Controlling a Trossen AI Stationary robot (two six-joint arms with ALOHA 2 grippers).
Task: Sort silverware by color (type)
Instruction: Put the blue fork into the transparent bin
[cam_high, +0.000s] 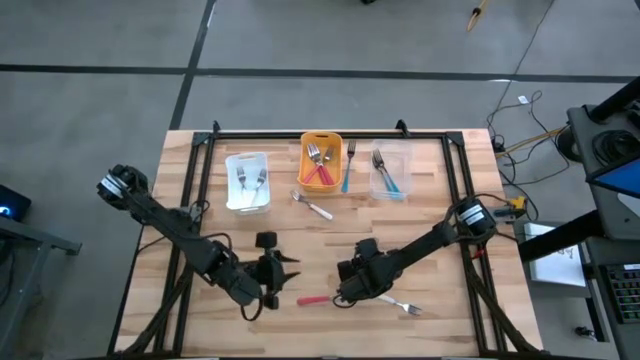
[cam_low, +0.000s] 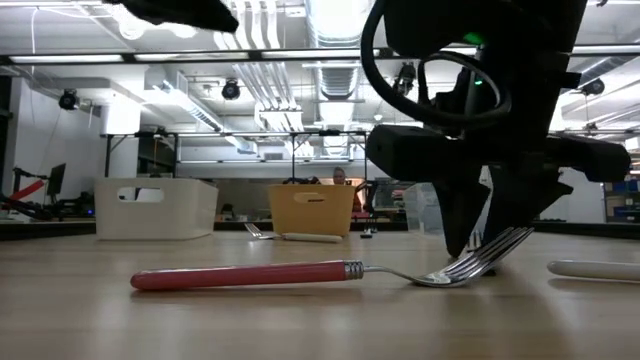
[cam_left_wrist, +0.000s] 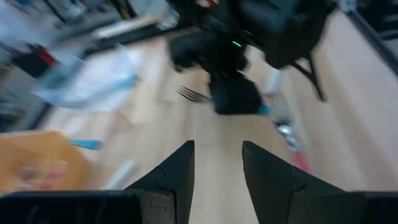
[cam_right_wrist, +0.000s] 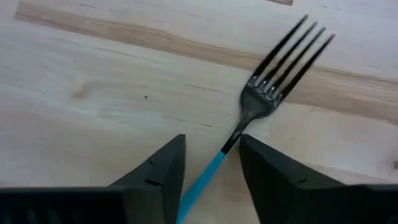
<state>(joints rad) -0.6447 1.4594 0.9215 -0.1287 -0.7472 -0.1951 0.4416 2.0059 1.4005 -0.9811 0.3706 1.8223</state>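
Observation:
My right gripper (cam_high: 350, 290) is down at the table with its fingers open on either side of a teal-handled fork (cam_right_wrist: 273, 87). That fork lies flat on the wood, its handle (cam_right_wrist: 205, 180) slanting across the gap. A red-handled fork (cam_high: 315, 300) lies just to the left of it; its tines (cam_low: 495, 248) curve up in front of the right gripper (cam_low: 470, 235). A white-handled fork (cam_high: 400, 304) lies to the right. My left gripper (cam_high: 288, 270) hovers open left of the red fork and touches nothing. My right gripper (cam_right_wrist: 211, 140) points down at the table and straddles the teal fork's handle (cam_right_wrist: 219, 160) just behind the neck. The handle runs slantwise from one fingertip (cam_right_wrist: 245, 146) toward the other finger. Whether either finger touches it, I cannot tell.
Three bins stand along the far side: a white bin (cam_high: 247, 205) with white-handled pieces, an orange bin (cam_high: 321, 137) with red ones and a clear bin (cam_high: 405, 160) with teal ones. A teal fork (cam_high: 347, 170) lies beside the orange bin, a white fork (cam_high: 315, 207) in front of it.

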